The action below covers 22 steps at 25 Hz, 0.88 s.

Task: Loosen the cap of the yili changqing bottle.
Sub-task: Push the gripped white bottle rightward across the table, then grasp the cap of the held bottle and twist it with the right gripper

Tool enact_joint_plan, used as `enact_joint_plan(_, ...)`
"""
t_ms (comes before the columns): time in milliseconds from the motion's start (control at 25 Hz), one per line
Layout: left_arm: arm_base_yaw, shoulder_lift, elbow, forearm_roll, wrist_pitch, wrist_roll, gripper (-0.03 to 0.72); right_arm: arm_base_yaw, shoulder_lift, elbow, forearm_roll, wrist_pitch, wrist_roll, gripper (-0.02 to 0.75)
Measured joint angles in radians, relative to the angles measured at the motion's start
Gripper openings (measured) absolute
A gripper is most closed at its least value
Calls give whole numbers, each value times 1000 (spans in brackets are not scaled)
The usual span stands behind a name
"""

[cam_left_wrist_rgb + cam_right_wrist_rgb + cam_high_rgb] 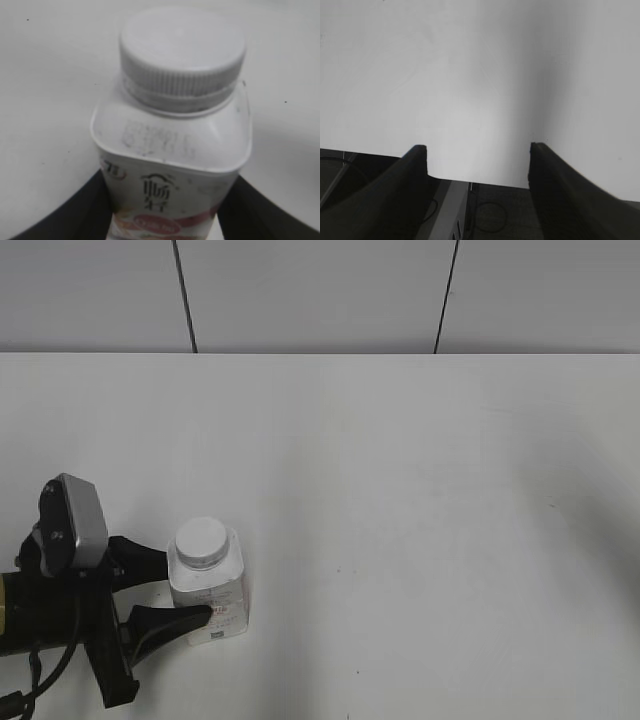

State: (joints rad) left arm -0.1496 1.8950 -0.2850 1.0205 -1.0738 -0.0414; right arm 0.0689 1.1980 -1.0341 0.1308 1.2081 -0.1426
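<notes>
Low at the tabletop's [420,490] near-left corner, the left tool [175,592] clamps the upright yili changqing bottle [210,595] by its body, cap [201,537] on. Off over bare tabletop, the right tool [477,160] gapes empty.

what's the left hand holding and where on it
The bottle, clamped by its lower body, at the label, fingers on opposite sides. The cap is untouched.

you're looking at a matt white plastic cap [182,42] w/ ribbed rim, smooth white plastic bottle [172,165] w/ printed label, matt black fingers [165,620], smooth matt white table [420,500].
</notes>
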Motion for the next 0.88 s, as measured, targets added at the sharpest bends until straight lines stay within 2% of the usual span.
enact_joint_plan(360,0,0,0,1,-1,0,390,23,212,-129,8,1,0,501)
enact_joint_plan(480,0,0,0,1,-1,0,390,101,252,-134,-6,1,12,501)
enact_joint_plan(640,0,0,0,2,-1,0,390,247,296,-149,-18,3,68,501)
enact_joint_plan(880,0,0,0,3,-1,0,390,427,352,-244,-19,7,170,501)
